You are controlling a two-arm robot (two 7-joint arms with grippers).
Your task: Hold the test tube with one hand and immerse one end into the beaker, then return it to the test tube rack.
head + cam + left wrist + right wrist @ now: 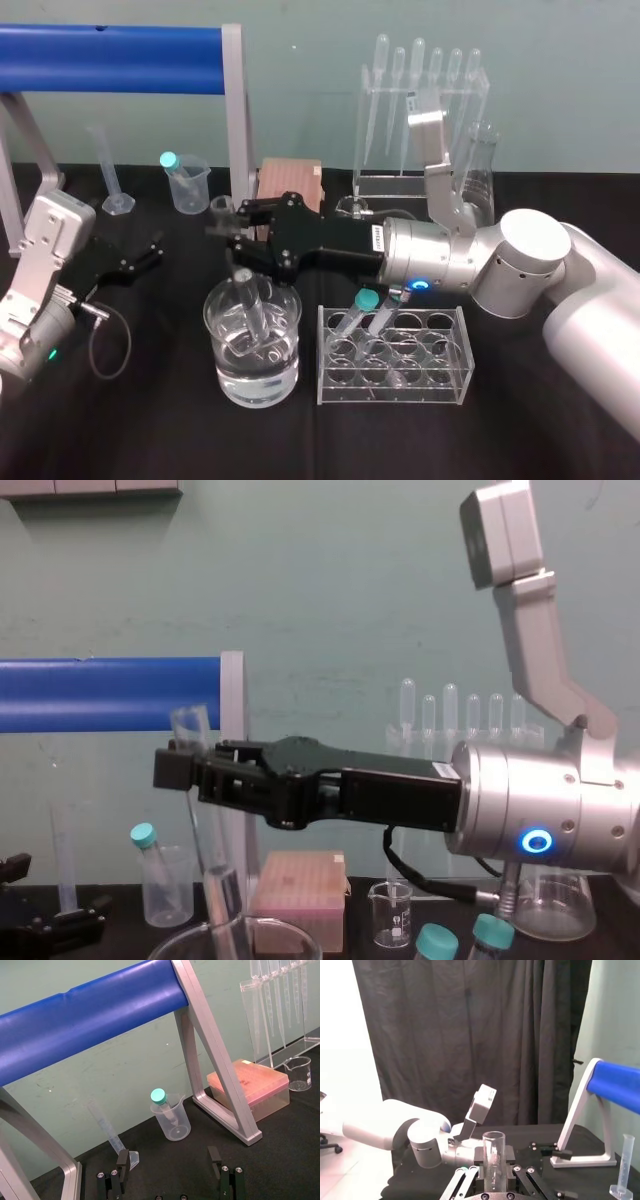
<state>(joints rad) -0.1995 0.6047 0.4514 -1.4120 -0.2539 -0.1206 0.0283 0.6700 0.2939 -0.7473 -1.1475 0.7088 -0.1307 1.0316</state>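
Immersion step, with the right end effector [228, 228] reaching across from the robot's right and closed on the upper part of the test tube [252, 310], a little below its open rim. The tube hangs slightly tilted, and its lower end is inside the beaker [225, 375], which stands on the black surface [150, 430] and is partly filled with clear liquid. The tip appears to lie below the liquid line, though refraction hides the exact depth. In the chest view the test tube [212, 850] passes down from the end effector [180, 767] into the beaker's mouth. In the right wrist view the tube [494, 1155] stands upright between the two fingers. The test tube rack [455, 350] sits just beside the beaker on the robot's right. It holds two teal-capped tubes [367, 300] in its rear row, and the other wells look free. The left end effector [140, 260] rests parked at the left of the surface, fingers spread apart [168, 1160]. As to handling, the tube is probably light, rigid and thin-walled. Its glass is smooth and will be slick where wetted, so it is best held high on the dry section with modest force. It should be lifted clear of the beaker rim before being carried to a rack well.
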